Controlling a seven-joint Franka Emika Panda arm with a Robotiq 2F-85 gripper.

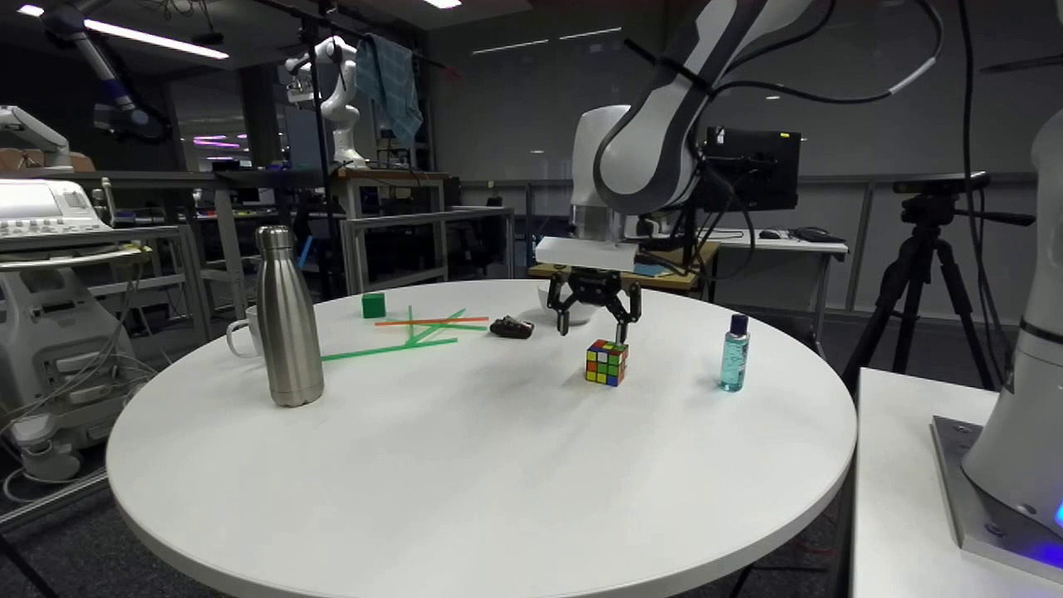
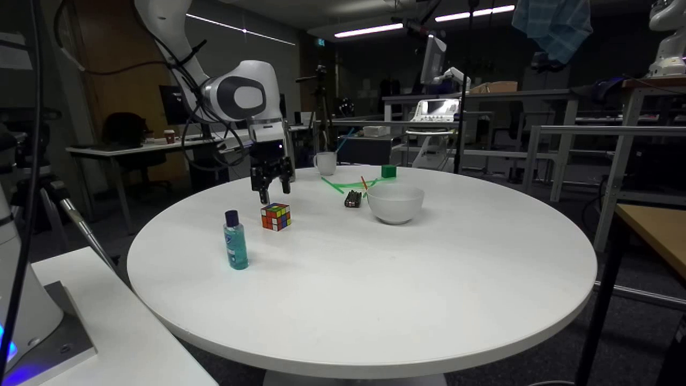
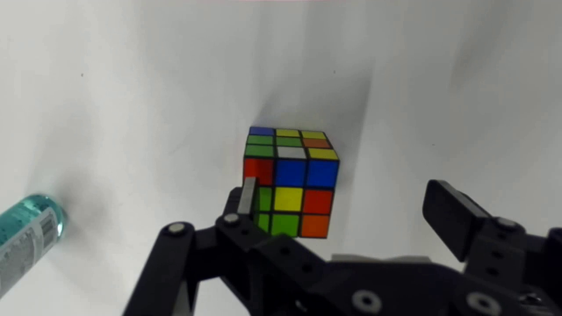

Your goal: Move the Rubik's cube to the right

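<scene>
Round white table (image 1: 465, 482): supports the Rubik's cube (image 1: 607, 364), which rests flat on its top.
Robotiq gripper (image 1: 592, 328): jaws wide apart, nothing held; poised above the cube, off-centre, one jaw overlapping it in the wrist view.
Teal liquid bottle (image 1: 733, 364): upright, near the cube but apart.
Rubik's cube: ungrasped; approach judged well advanced, with centring, grasp, rightward transfer and release apparently all remaining.

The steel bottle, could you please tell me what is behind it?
Behind the steel bottle, in an exterior view, a white mug shows only its handle and left edge; the rest is covered.
</scene>
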